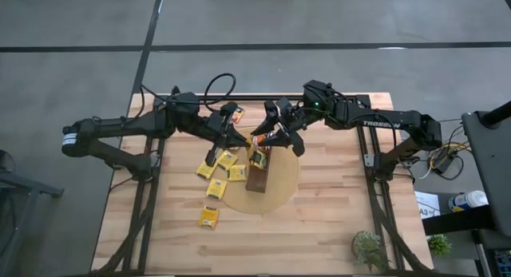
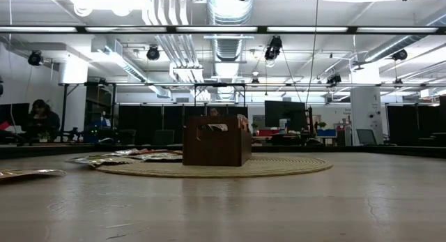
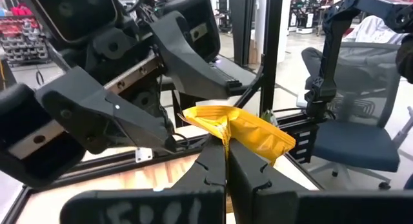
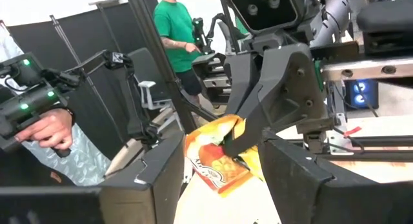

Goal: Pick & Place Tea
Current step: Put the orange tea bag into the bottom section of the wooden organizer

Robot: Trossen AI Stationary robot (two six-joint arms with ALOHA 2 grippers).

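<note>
From above, the left gripper (image 1: 242, 139) and right gripper (image 1: 271, 133) meet over the far end of the brown tray (image 1: 257, 178), a tea bag (image 1: 257, 140) between them; loose tea bags (image 1: 226, 162) lie on the table (image 1: 335, 221) below the left gripper. At table height, neither gripper shows; only the tray on its round mat (image 2: 279, 167) and loose tea bags to its left. The left wrist camera shows its fingers (image 3: 210, 175) clenched on the yellow bag, the other gripper just beyond. The right wrist camera shows its own fingers (image 4: 293, 172) spread either side of that bag. This looks like a handover: next, the right must close before the left lets go.
</note>
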